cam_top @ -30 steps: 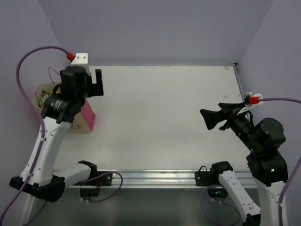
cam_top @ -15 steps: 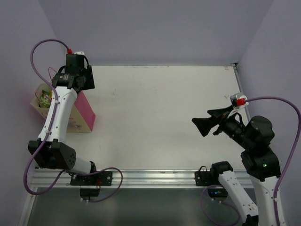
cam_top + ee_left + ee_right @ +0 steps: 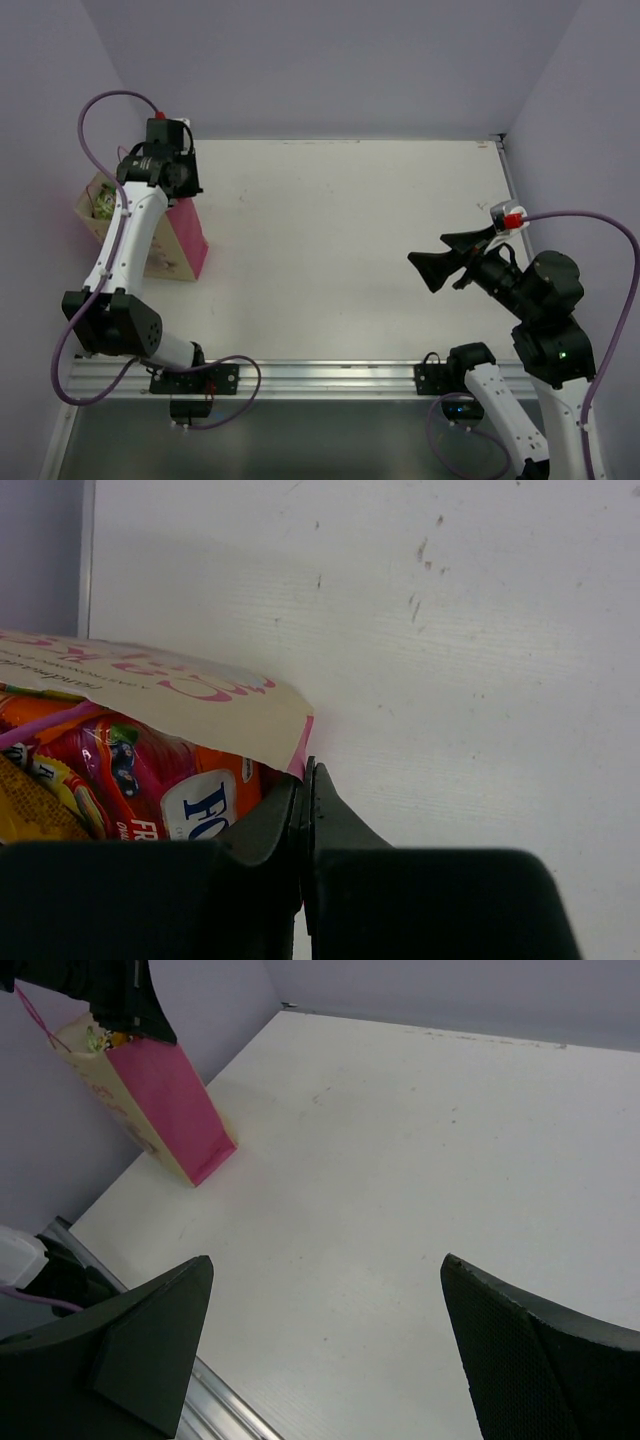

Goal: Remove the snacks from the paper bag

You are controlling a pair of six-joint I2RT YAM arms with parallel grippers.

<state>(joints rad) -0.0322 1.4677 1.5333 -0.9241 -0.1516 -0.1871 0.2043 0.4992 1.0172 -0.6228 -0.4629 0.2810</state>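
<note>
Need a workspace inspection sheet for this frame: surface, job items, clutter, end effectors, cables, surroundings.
Surface: white table, faint scuffs.
Job's things: pink bag stands at the table's left edge, leaning a little; snacks are inside it, none out on the table.
Clutter: nothing seen.
End effectors: left end effector shut on the bag's rim corner; right end effector open above the table's right side, holding nothing.
Cables: a purple cable arcs off each wrist; another loops by the front rail.
Surroundings: lilac walls on three sides.
</note>
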